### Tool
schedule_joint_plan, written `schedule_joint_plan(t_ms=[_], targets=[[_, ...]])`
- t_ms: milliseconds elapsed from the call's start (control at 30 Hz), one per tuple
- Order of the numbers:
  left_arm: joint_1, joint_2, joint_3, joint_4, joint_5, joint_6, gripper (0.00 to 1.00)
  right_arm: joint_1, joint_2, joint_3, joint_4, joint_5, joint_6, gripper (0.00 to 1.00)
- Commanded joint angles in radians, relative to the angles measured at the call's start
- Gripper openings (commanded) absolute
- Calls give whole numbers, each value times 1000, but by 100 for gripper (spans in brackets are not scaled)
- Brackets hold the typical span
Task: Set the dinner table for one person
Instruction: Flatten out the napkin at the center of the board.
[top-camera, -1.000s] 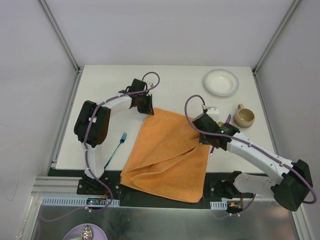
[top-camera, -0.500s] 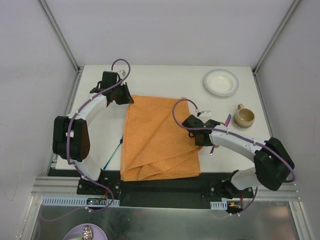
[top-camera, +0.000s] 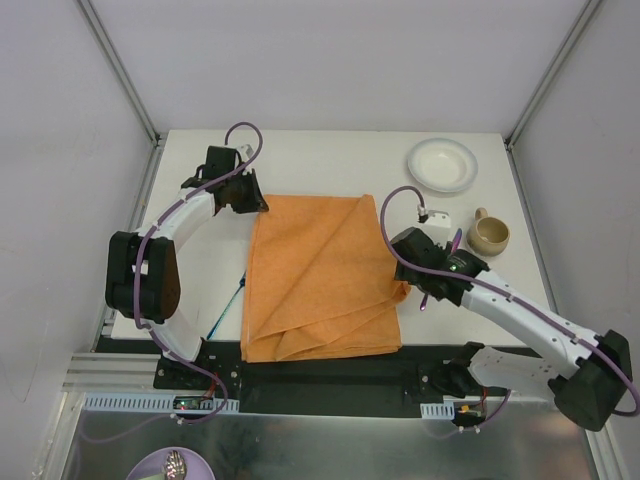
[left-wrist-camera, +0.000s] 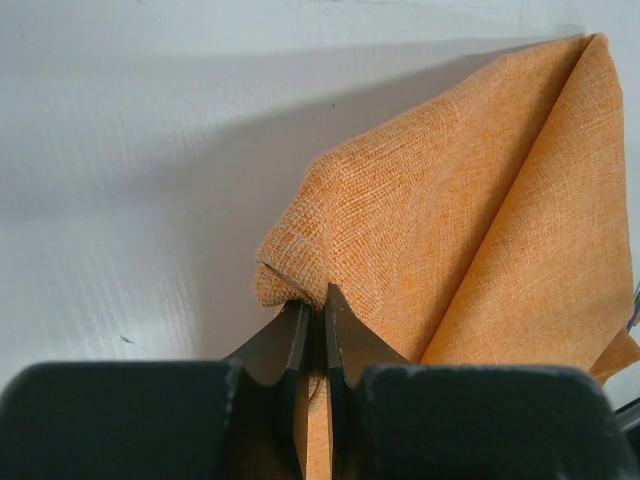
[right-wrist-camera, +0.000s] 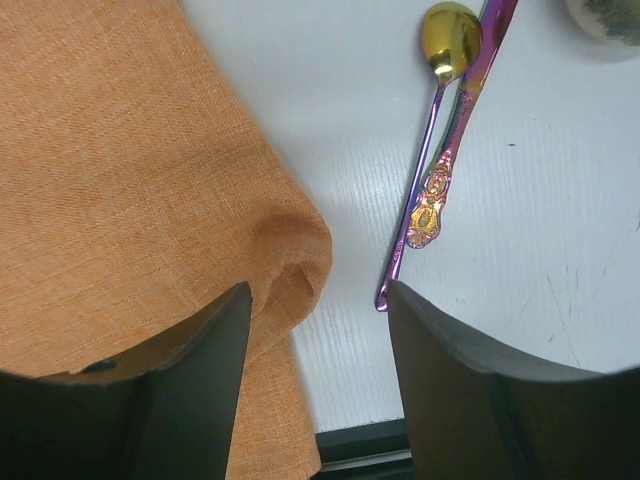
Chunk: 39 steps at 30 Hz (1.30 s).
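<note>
An orange cloth placemat lies folded over itself on the white dinner table, its near edge just reaching over the dark strip along the table's front. My left gripper is shut on the cloth's far left corner, which bunches up just ahead of the closed tips. My right gripper hovers open at the cloth's right edge. A small hump of cloth sits between its fingers, untouched.
A gold-bowled spoon and a second iridescent purple utensil lie just right of the right gripper. A white plate and a beige mug stand at the far right. A blue fork pokes out from under the cloth's left edge.
The left gripper dragged the cloth's corner left and back, spreading it. The right gripper, shut on the cloth's right edge a second ago, has opened and let go, and has backed off slightly to the right.
</note>
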Motion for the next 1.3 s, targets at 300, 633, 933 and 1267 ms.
schedule_joint_plan(t_ms=[300,633,933,1267], targets=[[-2,0,8,-9,43,16,0,6,-81,-168,80,-40,159,60],[-1,2,8,-9,48,17,0,17,-59,-191,147,-42,148,60],[-1,8,14,-9,54,19,0,19,-14,-180,210,-58,117,60],[-1,-4,5,-9,49,23,0,25,83,-162,276,-52,78,60]])
